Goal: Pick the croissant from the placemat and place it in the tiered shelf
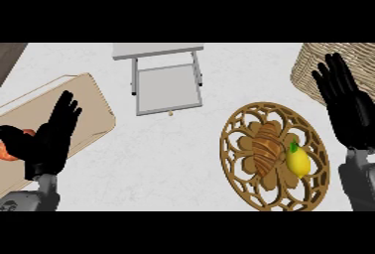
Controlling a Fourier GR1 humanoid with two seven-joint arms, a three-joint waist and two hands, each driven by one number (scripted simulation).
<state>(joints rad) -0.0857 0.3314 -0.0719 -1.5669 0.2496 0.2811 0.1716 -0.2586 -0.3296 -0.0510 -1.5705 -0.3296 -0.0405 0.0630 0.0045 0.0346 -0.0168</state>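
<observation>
A brown croissant lies on the round wooden openwork placemat at the lower right, with a yellow lemon touching its right side. The grey tiered shelf stands at the top centre, its lower tier bare. My right hand shows at the right edge, fingers straight and pointing up, to the right of the placemat and apart from the croissant. My left hand rests open at the lower left, fingers up, over a wooden board.
A light wooden cutting board lies at the left with an orange-red item partly hidden behind my left hand. A woven basket sits at the top right corner. White counter lies between shelf and placemat.
</observation>
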